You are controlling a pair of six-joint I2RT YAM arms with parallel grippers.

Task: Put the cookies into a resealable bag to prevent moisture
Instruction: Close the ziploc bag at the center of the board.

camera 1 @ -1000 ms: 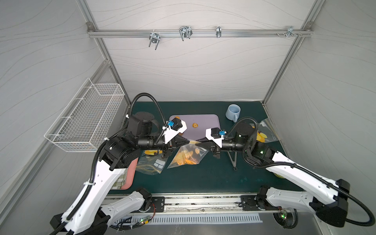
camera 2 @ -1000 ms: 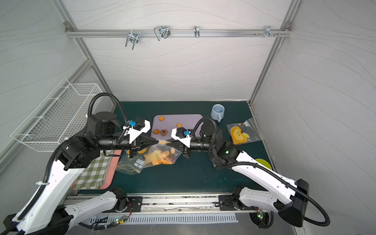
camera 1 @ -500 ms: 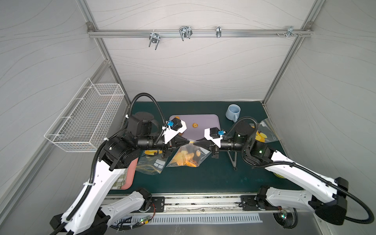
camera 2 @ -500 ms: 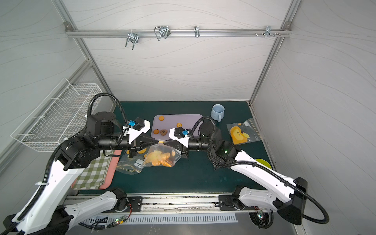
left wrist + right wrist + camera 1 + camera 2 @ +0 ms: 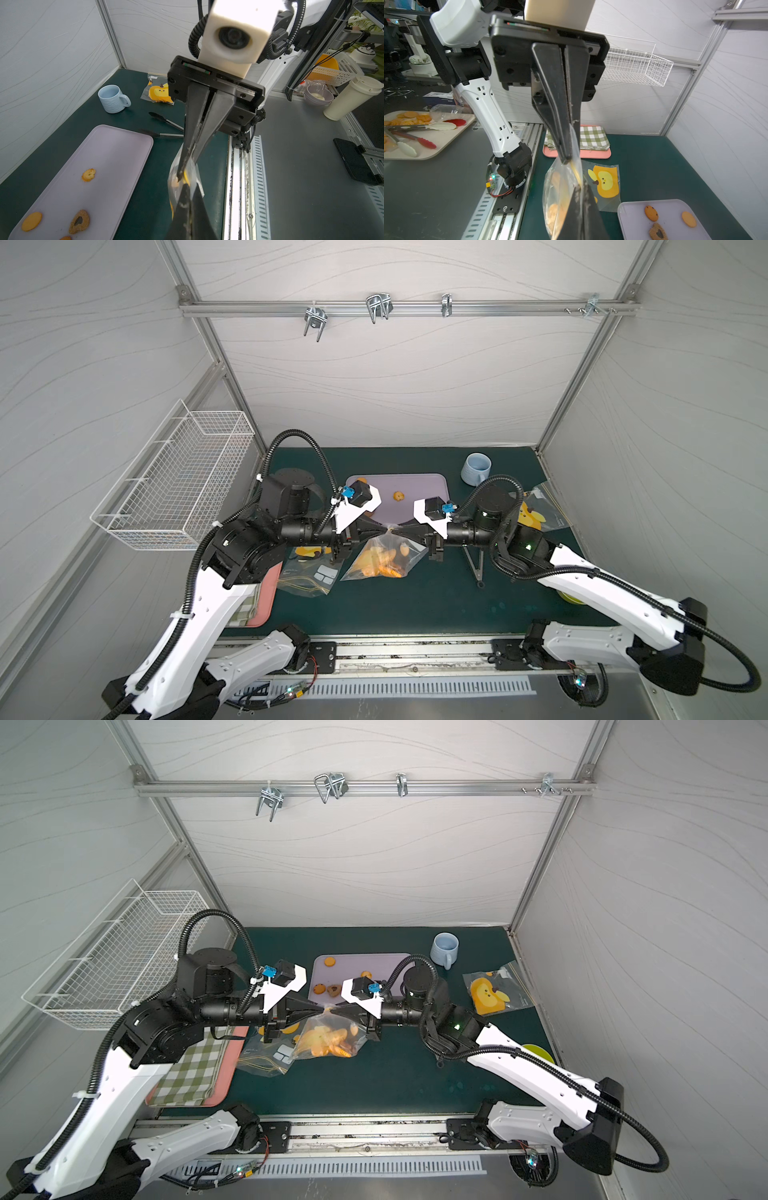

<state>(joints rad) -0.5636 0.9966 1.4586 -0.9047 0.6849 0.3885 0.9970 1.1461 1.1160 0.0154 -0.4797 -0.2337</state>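
Locate the left gripper (image 5: 380, 529) and the right gripper (image 5: 402, 529) tip to tip above the middle of the green mat (image 5: 415, 601). Each claw is pressed together on the top edge of the clear resealable bag (image 5: 384, 560), and the two sets of tips sit just beside each other on that edge. The bag hangs below the tips. You cannot tell from the top views whether its lower corner touches the mat.

Most of the cookies (image 5: 376, 566) lie heaped inside the bag. In a top view you can count four more on the lilac tray (image 5: 353, 963) behind the grippers: an orange round, a flower, a chip-dotted round and a dark brown heart.

A pale blue mug (image 5: 476, 467) stands on the mat near the tray's far right corner. Black tongs (image 5: 166, 122) lie on the mat close to the right arm
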